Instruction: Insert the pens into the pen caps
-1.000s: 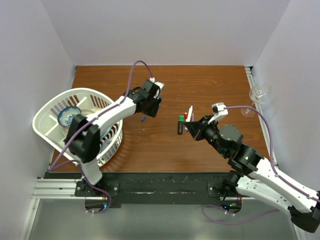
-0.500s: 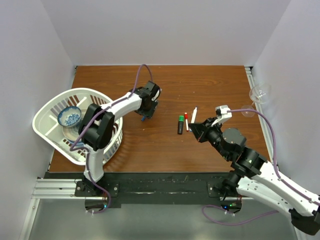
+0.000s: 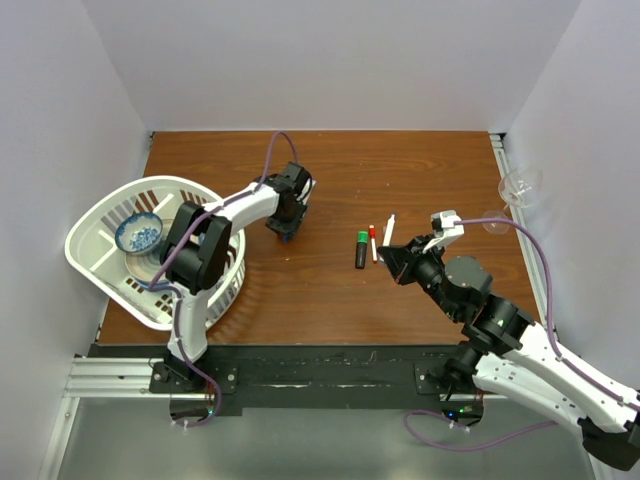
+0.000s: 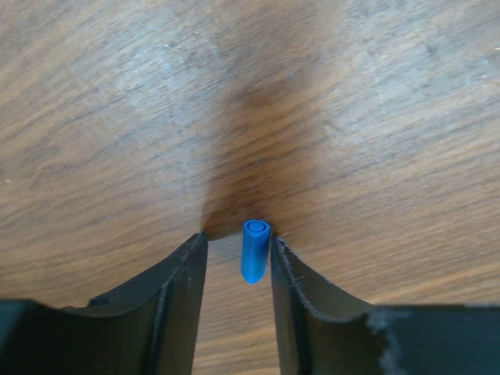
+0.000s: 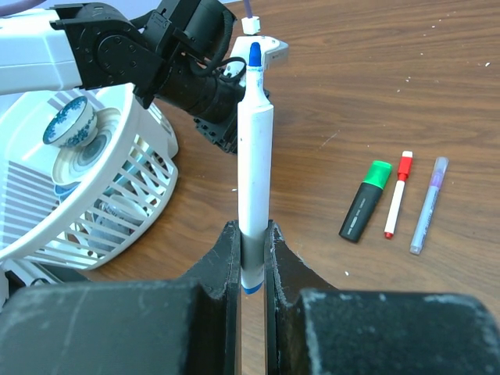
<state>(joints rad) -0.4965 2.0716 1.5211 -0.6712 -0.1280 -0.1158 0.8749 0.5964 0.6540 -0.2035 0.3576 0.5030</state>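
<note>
Left gripper [image 4: 238,237] jaws apart, straddling small blue plastic cap [image 4: 255,251] on brown wooden table [image 4: 351,117]. Right gripper [image 5: 251,238] clamped on thin white blue-tipped pen [image 5: 254,156], tip at 12 o'clock.

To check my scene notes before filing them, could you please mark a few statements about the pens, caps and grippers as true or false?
1. The right gripper holds a white pen with a blue tip. True.
2. The blue cap is in the basket. False: it lies on the table, between the fingers of the left gripper.
3. The marker lies on the table beside a red-ended pen. True.
4. The basket is empty. False: a bowl sits in it.
</note>
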